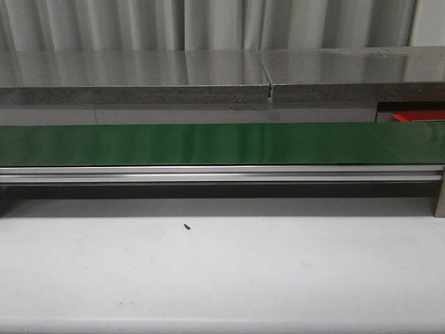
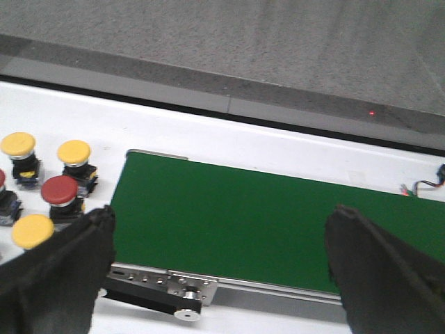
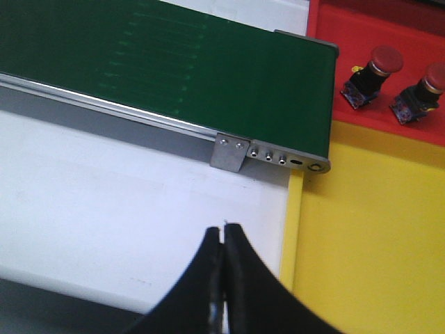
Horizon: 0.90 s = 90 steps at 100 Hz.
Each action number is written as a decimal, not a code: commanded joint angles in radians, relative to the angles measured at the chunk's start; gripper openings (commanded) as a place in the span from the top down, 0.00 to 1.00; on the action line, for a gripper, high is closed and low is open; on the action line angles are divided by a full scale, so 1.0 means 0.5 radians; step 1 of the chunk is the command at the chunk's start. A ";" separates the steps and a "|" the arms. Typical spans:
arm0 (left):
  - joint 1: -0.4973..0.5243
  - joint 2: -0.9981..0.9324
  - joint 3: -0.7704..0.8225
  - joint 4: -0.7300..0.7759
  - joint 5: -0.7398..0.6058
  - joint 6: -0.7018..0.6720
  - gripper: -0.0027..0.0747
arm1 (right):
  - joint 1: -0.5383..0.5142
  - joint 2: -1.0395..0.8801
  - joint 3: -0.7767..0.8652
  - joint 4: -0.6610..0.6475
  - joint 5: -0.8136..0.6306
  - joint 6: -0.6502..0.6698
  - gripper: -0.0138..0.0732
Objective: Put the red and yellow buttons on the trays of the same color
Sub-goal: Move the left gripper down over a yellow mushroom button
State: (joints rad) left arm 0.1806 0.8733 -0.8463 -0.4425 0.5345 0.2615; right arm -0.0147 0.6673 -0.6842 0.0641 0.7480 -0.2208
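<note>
Right gripper point(image 3: 223, 240) fingers pressed together, empty, over white table point(image 3: 104, 209) beside yellow tray point(image 3: 375, 229). Two red buttons point(image 3: 375, 69) lay in red tray point(image 3: 334, 28). Left gripper point(image 2: 219, 233) wide apart, empty, above belt point(image 2: 229, 216); more buttons point(image 2: 59, 191) near its end.

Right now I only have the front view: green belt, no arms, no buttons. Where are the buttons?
Observer: Left wrist view shows three yellow buttons and two red buttons on the white table beside the belt's end.
Operator: Anything sorted?
Observer: Two red-capped buttons lie on the red tray; the part of the yellow tray in view holds none.
Operator: Grippers?
Observer: Left gripper open, holding nothing; right gripper shut, holding nothing.
</note>
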 commanded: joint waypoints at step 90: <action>0.671 1.475 -0.613 -0.049 0.110 -0.053 0.23 | -0.004 -0.004 -0.055 -0.009 -0.137 0.001 0.92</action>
State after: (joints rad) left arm 0.5148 1.6205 -1.1204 -0.4391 0.6535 0.2478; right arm -0.0147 0.6673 -0.6842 0.0641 0.7480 -0.2208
